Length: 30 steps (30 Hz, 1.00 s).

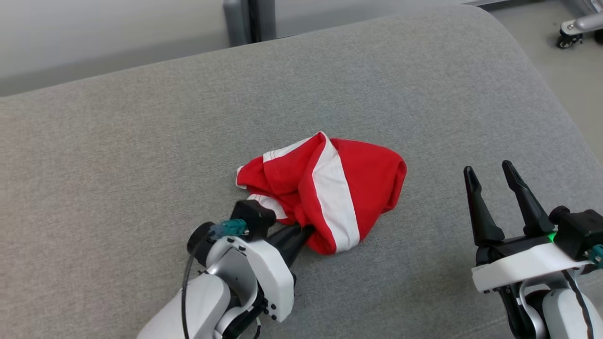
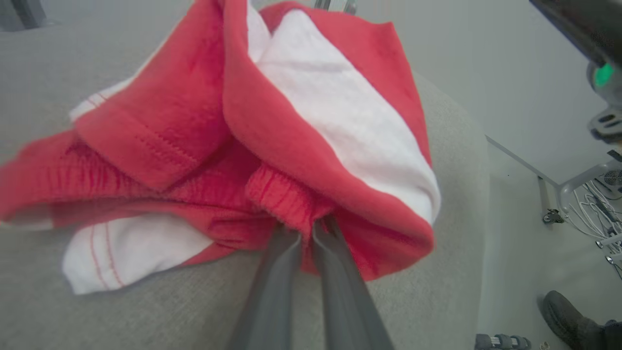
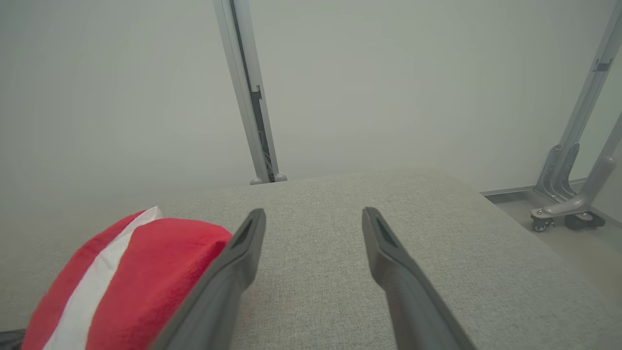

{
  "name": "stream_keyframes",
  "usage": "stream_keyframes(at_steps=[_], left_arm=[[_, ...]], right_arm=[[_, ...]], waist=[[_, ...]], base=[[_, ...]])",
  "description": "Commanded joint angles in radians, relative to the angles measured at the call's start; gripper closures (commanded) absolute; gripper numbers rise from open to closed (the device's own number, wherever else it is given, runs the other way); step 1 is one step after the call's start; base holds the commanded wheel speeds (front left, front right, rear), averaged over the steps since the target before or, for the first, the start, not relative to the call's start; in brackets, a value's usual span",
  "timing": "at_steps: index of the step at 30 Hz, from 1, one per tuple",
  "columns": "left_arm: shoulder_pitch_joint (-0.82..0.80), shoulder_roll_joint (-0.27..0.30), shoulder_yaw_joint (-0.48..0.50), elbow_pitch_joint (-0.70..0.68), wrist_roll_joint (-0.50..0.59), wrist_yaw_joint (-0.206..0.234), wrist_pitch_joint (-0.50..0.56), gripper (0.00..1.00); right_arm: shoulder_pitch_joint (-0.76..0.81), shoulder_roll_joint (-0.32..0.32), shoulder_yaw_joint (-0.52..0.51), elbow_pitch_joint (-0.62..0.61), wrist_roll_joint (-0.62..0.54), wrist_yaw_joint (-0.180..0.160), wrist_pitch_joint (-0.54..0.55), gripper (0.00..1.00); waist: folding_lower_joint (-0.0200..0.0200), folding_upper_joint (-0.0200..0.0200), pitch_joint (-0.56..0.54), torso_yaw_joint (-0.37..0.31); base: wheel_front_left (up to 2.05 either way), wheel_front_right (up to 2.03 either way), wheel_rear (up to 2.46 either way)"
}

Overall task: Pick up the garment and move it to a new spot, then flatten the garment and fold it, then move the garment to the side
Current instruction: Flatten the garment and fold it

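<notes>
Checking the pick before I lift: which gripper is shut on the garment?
The left gripper: shut on a bunched red fold at the near edge of the garment. The right gripper stands open, clear of it.

The garment (image 1: 330, 188) is soft, matt red-and-white knit cloth with stitched hems. Under it the worktop (image 1: 141, 165) is coarse grey woven fabric. Right of the garment, the right hand (image 1: 486, 166) has matt dark plastic fingers (image 1: 480, 212) and glossy white casing (image 1: 518, 272).

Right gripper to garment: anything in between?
No object. In the head view, a bare stretch of grey cushion separates the open right gripper from the red-and-white garment.
</notes>
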Motion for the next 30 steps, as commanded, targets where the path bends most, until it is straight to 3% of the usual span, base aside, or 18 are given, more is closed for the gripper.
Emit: stream_keyframes(at_steps=[1,12,20,25,30], left_arm=[[-0.011,0.013,0.012,-0.017,-0.006,0.008,-0.005,1.00],[0.009,0.113,0.167,-0.375,-0.064,0.109,0.010,1.00],[0.006,0.206,0.266,-0.591,-0.037,0.188,0.041,1.00],[0.038,0.226,0.276,-0.624,-0.054,0.218,0.085,1.00],[0.117,0.177,0.269,-0.504,-0.138,0.234,0.089,1.00]], right_arm=[[-0.002,0.001,-0.004,0.004,0.004,0.000,-0.005,0.00],[0.020,0.004,-0.025,0.008,0.014,0.000,0.005,0.00],[0.024,0.010,-0.028,0.010,0.016,0.000,0.004,0.00],[0.024,0.014,-0.030,0.014,0.025,0.000,0.000,0.00],[0.014,0.021,-0.023,0.021,0.035,0.000,-0.005,0.00]], waist=[[0.0000,0.0000,-0.006,0.010],[0.0000,0.0000,-0.060,0.117],[0.0000,0.0000,-0.071,0.145],[0.0000,0.0000,-0.065,0.141],[0.0000,0.0000,-0.045,0.122]], base=[[0.00,0.00,0.00],[0.00,0.00,0.00],[0.00,0.00,0.00],[0.00,0.00,0.00],[0.00,0.00,0.00]])
